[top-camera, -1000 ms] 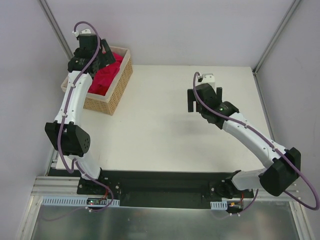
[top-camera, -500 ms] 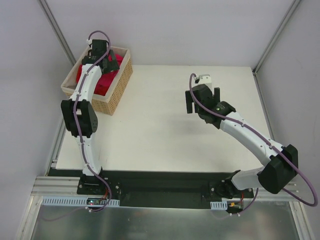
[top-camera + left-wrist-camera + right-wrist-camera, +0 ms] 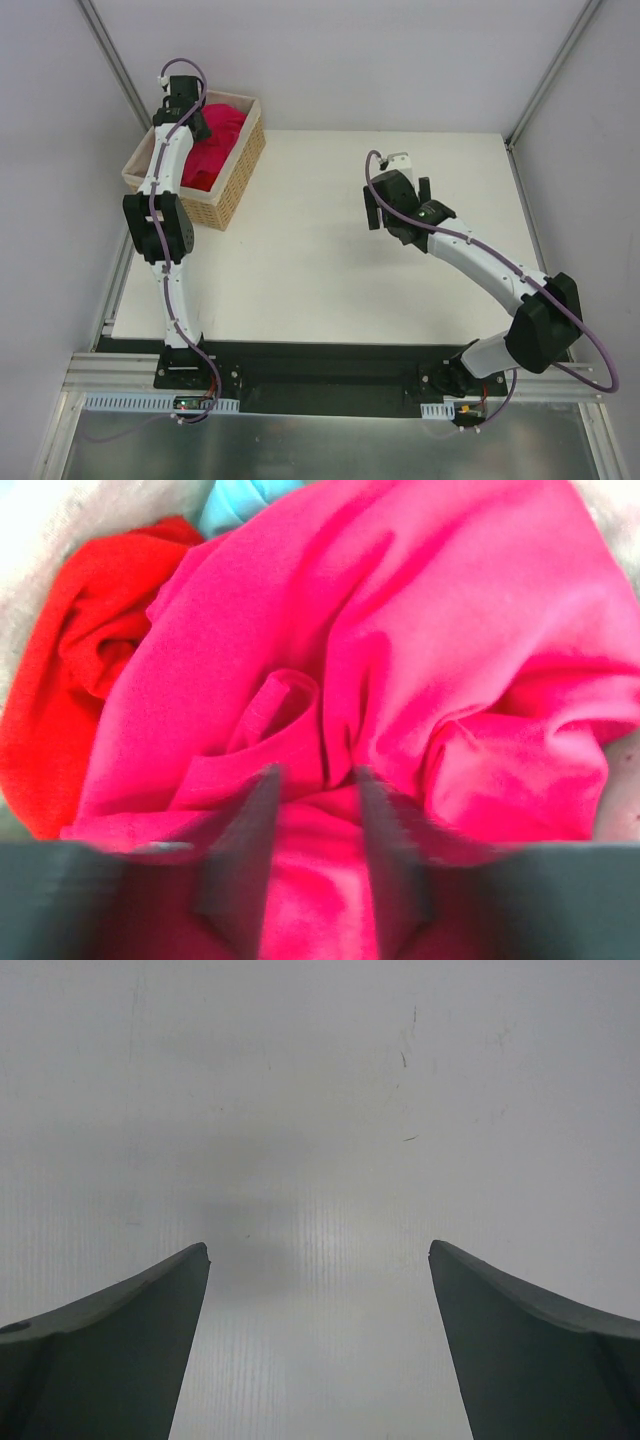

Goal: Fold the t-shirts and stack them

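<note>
Crimson-pink cloth fills the narrow gap between the two blurred fingers (image 3: pixel 250 850) of the left gripper (image 3: pixel 315 780). The jaws stand close together, but we cannot tell whether they truly pinch the cloth. Just beyond the fingertips, a rolled fold of the crimson-pink t-shirt (image 3: pixel 450 660) rises. The rest of that tee spreads in loose creases ahead of the gripper and off to its right. To the left of the fingers lies a brighter red t-shirt (image 3: pixel 60 710), crumpled and touching the pink one. Farther ahead, past the pink folds, we see a small patch of a teal t-shirt (image 3: pixel 235 500). In the top view this gripper hangs over the far left corner of the wicker basket (image 3: pixel 225 190), which holds the heap of tees.

We find the right gripper (image 3: pixel 318 1250) spread wide, with nothing between its fingers. Only the white table (image 3: pixel 320 1080) shows beneath and ahead of it, marked by a few faint scratches. It is well apart from the basket, which sits far off to its left.
</note>
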